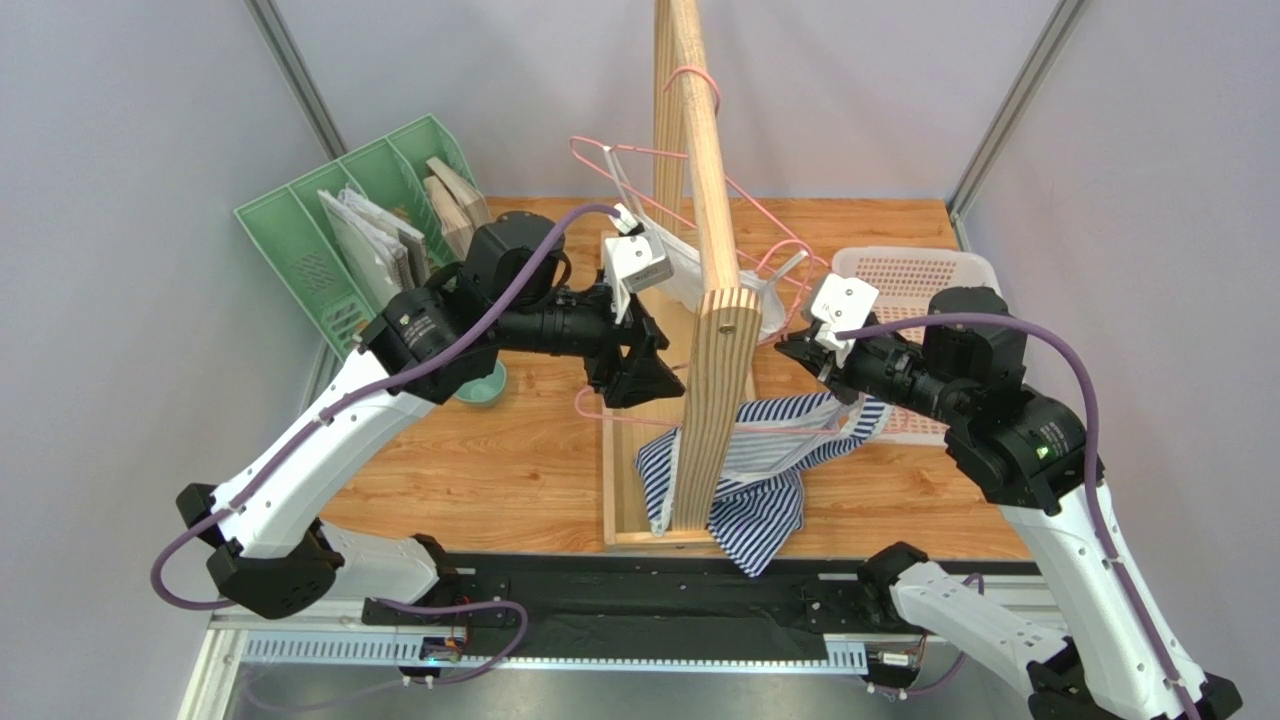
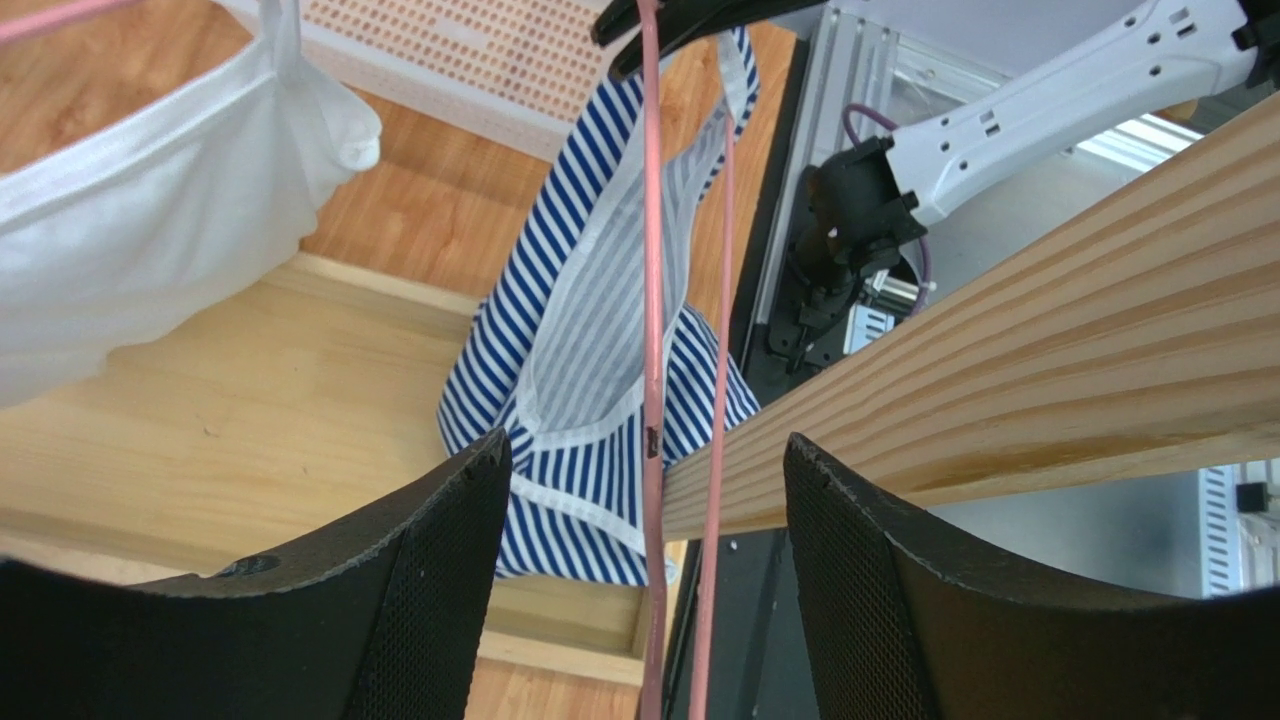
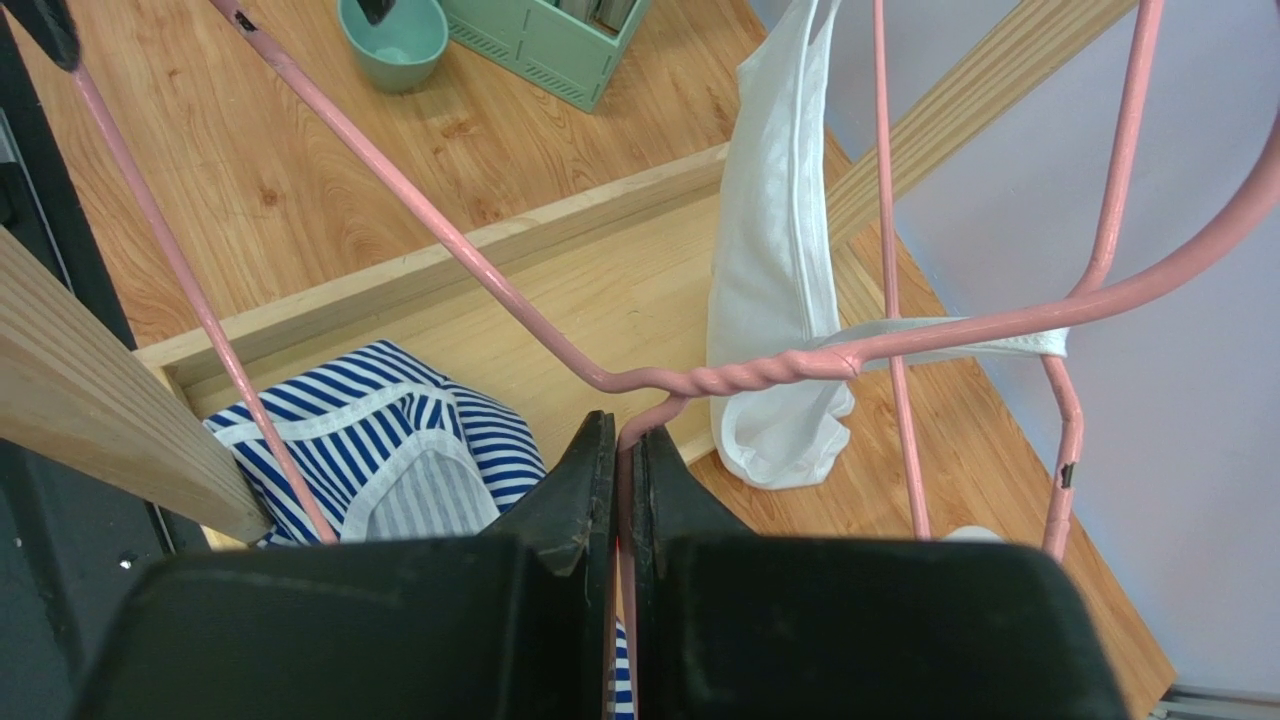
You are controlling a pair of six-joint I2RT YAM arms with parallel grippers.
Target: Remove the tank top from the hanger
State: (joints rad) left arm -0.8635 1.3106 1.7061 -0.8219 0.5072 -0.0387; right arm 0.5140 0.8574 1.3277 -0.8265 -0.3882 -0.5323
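A blue-and-white striped tank top (image 1: 766, 483) (image 2: 579, 345) (image 3: 376, 450) droops from a pink wire hanger (image 1: 646, 425) (image 3: 751, 371) onto the wooden rack's base (image 1: 624, 480). My right gripper (image 1: 793, 348) (image 3: 622, 443) is shut on the hanger's wire just below its twisted neck. Left of the rack, my left gripper (image 1: 661, 368) (image 2: 643, 450) is open. Two pink wires of the hanger (image 2: 652, 300) run between its jaws, and neither pad touches them. One strap still runs up along the wire toward the right gripper.
A wooden rail (image 1: 706, 225) (image 2: 1052, 345) stands between the arms. A white garment (image 1: 684, 278) (image 2: 135, 255) (image 3: 774, 270) hangs on a second pink hanger. A green file organiser (image 1: 361, 225) and teal bowl (image 1: 484, 393) are at the left, a white perforated basket (image 1: 917, 278) at the right.
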